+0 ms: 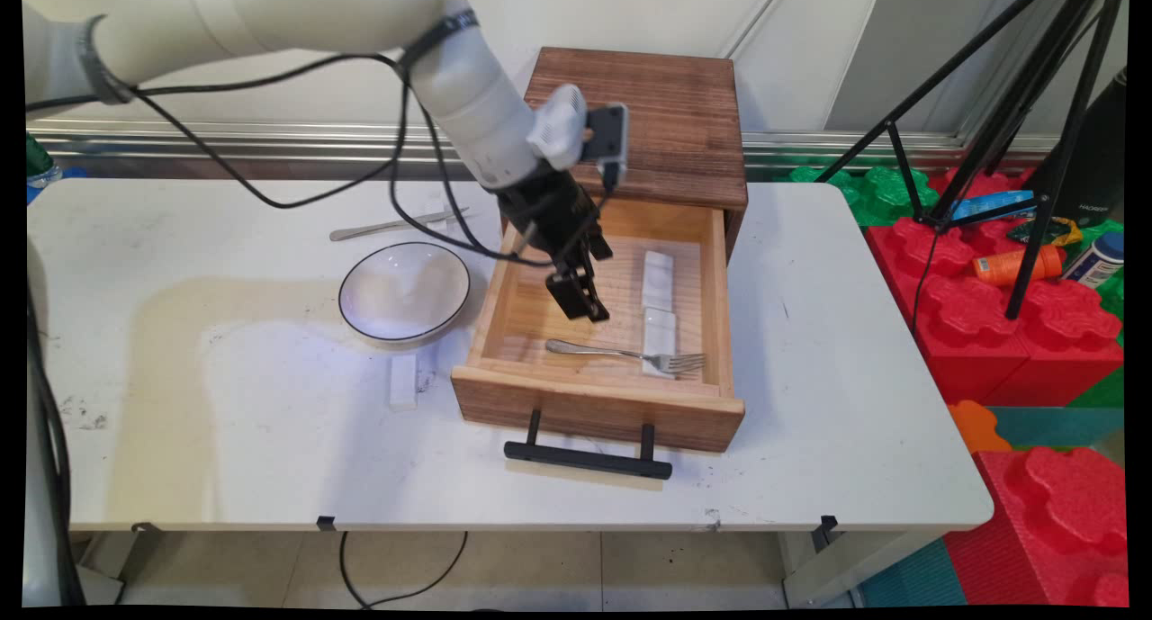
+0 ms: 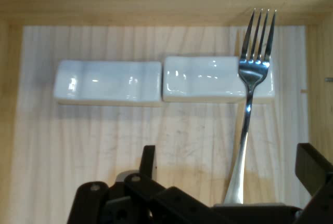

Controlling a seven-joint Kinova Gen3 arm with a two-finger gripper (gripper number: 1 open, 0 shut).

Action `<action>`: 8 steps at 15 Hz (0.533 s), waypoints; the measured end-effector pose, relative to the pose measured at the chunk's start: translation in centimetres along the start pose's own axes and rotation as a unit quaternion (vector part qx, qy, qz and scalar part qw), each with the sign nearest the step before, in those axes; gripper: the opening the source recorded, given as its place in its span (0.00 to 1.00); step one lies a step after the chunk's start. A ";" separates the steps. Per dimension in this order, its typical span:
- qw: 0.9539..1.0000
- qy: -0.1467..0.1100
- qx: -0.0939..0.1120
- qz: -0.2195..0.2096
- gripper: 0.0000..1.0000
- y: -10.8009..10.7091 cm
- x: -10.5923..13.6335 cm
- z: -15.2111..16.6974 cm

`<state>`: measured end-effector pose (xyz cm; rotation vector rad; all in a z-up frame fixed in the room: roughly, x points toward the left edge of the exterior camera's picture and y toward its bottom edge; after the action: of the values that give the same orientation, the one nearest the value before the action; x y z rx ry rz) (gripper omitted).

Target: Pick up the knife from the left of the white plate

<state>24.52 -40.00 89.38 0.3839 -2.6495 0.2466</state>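
The claw hangs above the open wooden drawer, its fingers apart and holding nothing. Below it a silver fork lies flat across the front of the drawer floor, its tines resting on the nearer of two white ceramic rests; the second rest sits end to end with the first, touching or nearly so. In the hand view the fork's handle runs down towards the claw's linkage, but no finger touches it.

As things lie, the fork is already in the drawer and the drawer stands pulled out, its black handle over the desk.

On the white desk, just left of the drawer, sits a white bowl with a dark rim; a third white rest lies in front of it and another piece of cutlery behind. The drawer belongs to a small wooden cabinet against the wall. To the right are red and green foam blocks and a black tripod.
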 end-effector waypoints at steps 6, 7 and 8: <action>0.998 0.046 0.029 -0.040 1.00 -0.5 -3.2 -7.4; 0.997 0.051 0.034 -0.045 1.00 -0.5 -3.9 -8.5; 0.997 0.053 0.037 -0.047 1.00 -0.6 -4.4 -9.2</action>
<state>32.24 -37.44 95.61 0.5044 -2.5153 0.3258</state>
